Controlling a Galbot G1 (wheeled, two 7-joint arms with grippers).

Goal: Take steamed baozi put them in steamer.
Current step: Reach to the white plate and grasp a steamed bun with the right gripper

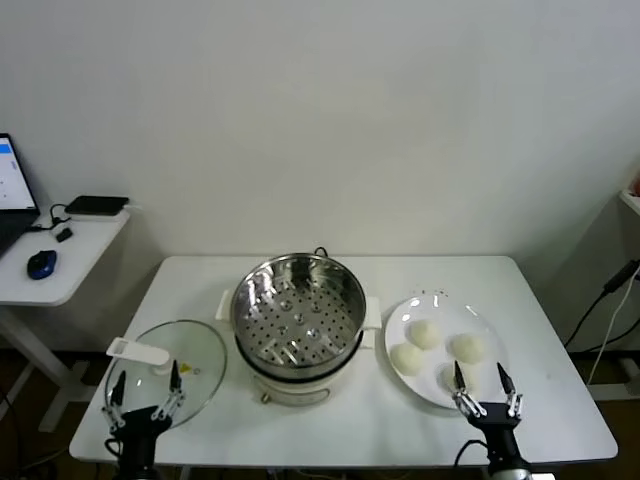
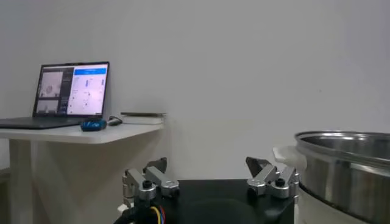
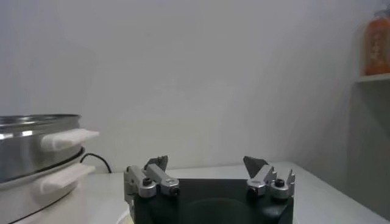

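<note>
Head view: 4 baozi [image 1: 426, 334] lie on the plate [image 1: 398, 318], beside the empty steamer [image 1: 297, 312]. Right gripper [image 1: 483, 385] is spread wide, holding nothing, at the near rim; centre it over 1 bun and close gently. Left gripper [image 1: 146, 394] is parked, also spread, over the glass lid [image 1: 197, 350].

Left wrist view: the steamer wall shows at the right edge.

Right wrist view: baozi hidden below the fingers [image 3: 254, 165].

A laptop [image 1: 12, 195] on the side desk left of the steamer [image 1: 297, 325] is cut off by the head view's left edge. Right of the steamer, the nearest baozi [image 1: 455, 378] is partly hidden behind the right gripper [image 1: 485, 392]. Both arms are cropped at the bottom edge below the steamer.
</note>
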